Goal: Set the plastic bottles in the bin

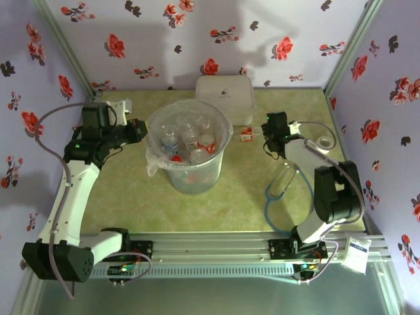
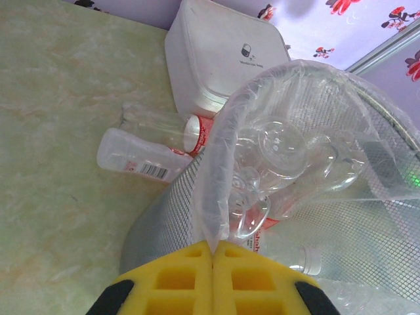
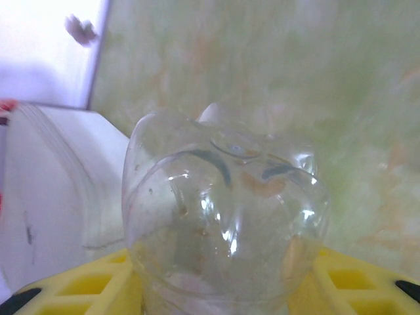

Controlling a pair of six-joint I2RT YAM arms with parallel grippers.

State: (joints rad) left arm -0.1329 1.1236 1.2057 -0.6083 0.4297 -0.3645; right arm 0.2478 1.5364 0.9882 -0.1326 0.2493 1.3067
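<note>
Plastic bottles are already piling up inside the bin, which is standing mid-desk toward the far edge, just in front of a white box. Two more bottles are lying on their sides on the desk, touching the foot of the bin on its far side, near the box.

The right gripper is hovering right of the bin and pinching a clear bottle between its yellow pads, with the moulded base bulging out past them. The left gripper is sitting at the bin's left rim, its pads pressed together on a fold of the clear bag liner.

These bottles are looking empty, so they are probably very light, thin-walled and smooth. They are likely to dent under a squeeze and to roll or skid when nudged. Gripping across the middle of the body, on the label where there is one, is probably the safest hold. The ridged base and the neck are looking stiffer but easier to slip off.
</note>
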